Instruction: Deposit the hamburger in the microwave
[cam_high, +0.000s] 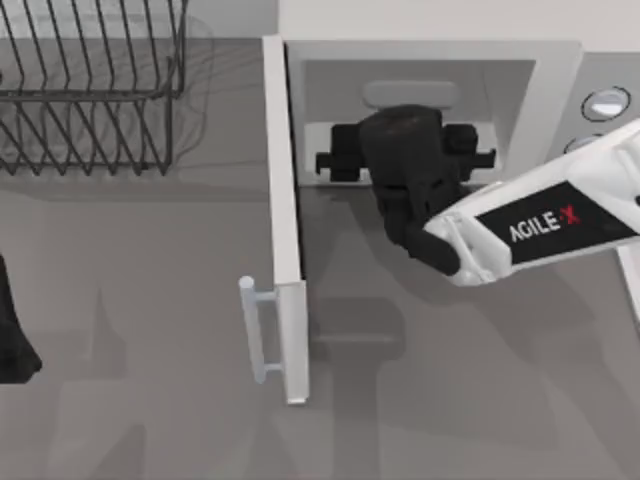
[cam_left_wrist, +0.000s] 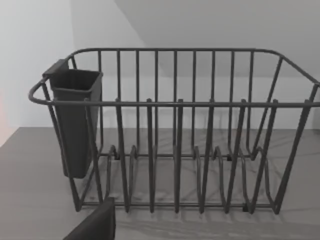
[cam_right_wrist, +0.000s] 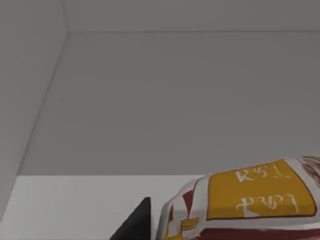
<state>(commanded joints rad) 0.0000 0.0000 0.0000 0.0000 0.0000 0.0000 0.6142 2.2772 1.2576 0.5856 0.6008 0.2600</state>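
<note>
The microwave (cam_high: 560, 70) stands at the back right with its door (cam_high: 285, 200) swung open toward the front. My right gripper (cam_high: 405, 150) reaches into the white cavity, its fingers spread wide apart. In the right wrist view, the hamburger (cam_right_wrist: 250, 205), cream wrapped with an orange-yellow panel and brown-red marks, is held in my right gripper. It lies just beside one dark finger (cam_right_wrist: 137, 222). From above, the gripper hides the hamburger. My left gripper (cam_high: 15, 340) is parked at the table's left edge.
A dark wire dish rack (cam_high: 90, 90) with a dark cutlery cup (cam_left_wrist: 75, 120) stands at the back left. The door's bar handle (cam_high: 255, 325) juts left near the front. Two silver dials (cam_high: 605, 102) sit on the microwave's right side. Bare grey tabletop (cam_high: 150, 300) lies between rack and door.
</note>
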